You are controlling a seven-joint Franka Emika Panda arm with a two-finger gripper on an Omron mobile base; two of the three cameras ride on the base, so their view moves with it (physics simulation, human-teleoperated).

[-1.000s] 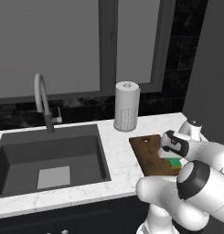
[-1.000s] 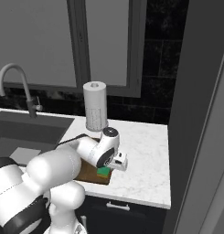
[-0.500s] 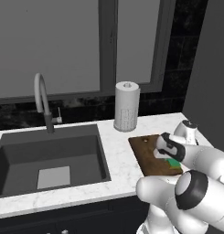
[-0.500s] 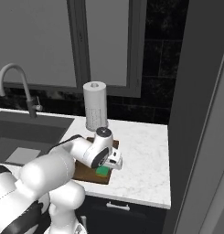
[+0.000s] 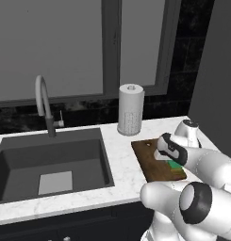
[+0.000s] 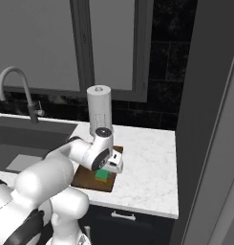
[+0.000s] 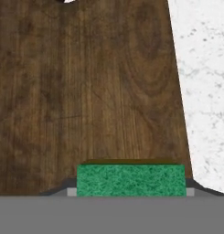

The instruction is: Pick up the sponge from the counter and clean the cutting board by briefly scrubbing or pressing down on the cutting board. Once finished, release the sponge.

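The dark brown cutting board (image 5: 149, 164) lies on the white marble counter (image 5: 121, 162) to the right of the sink. My gripper (image 5: 169, 161) points down over the board's near right part, shut on the green and yellow sponge (image 5: 174, 164). From the right base the sponge (image 6: 103, 175) rests against the board (image 6: 86, 179) under the gripper (image 6: 107, 172). In the hand view the sponge's green face (image 7: 130, 180) sits at the bottom against the wood grain (image 7: 86, 91), with the counter (image 7: 205, 91) on the right. The fingertips are mostly hidden by the sponge.
A paper towel roll (image 5: 130, 109) stands just behind the board. The dark sink (image 5: 51, 160) with its faucet (image 5: 44, 106) lies to the left. A tall dark panel (image 6: 209, 119) rises close on the right. The counter's front edge runs just below the board.
The hand has slid a little to the left across the cutting board, carrying the sponge with it. The board has shifted slightly to the left and the roll has stayed put.
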